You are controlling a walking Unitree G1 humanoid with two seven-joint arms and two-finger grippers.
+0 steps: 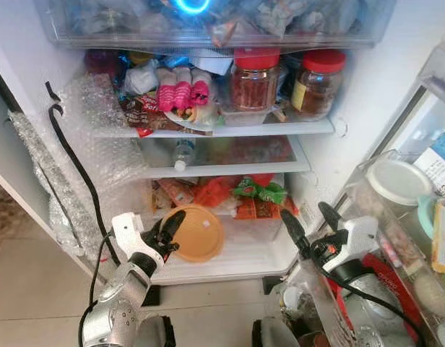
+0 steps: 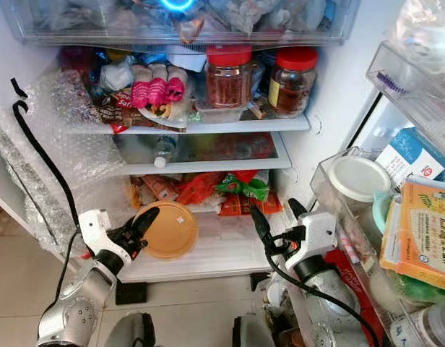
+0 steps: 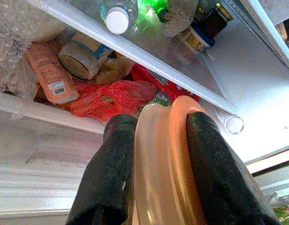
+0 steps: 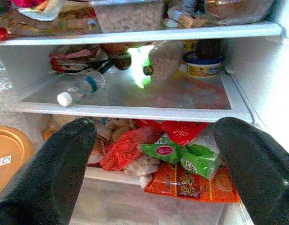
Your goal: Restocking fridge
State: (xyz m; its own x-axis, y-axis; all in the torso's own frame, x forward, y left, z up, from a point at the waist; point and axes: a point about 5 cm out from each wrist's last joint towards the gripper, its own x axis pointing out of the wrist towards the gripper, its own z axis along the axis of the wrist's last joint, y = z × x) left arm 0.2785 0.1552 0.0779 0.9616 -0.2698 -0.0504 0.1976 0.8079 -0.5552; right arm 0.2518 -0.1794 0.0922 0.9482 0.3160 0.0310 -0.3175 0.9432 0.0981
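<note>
While the left end effector [image 1: 167, 233] grasps the orange lid [image 1: 197, 233] by its rim at the fridge's bottom shelf [image 1: 244, 254] front-left corner, the right end effector [image 1: 309, 220] hovers released beside the front-right corner.

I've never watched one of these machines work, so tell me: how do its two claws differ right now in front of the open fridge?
The left gripper is shut on the round orange lid, pinching its rim between both fingers; the right gripper is open and holds nothing. The left gripper is at the fridge's bottom compartment, while the right gripper hangs nearer the door shelves. Both have two long black fingers.
</note>
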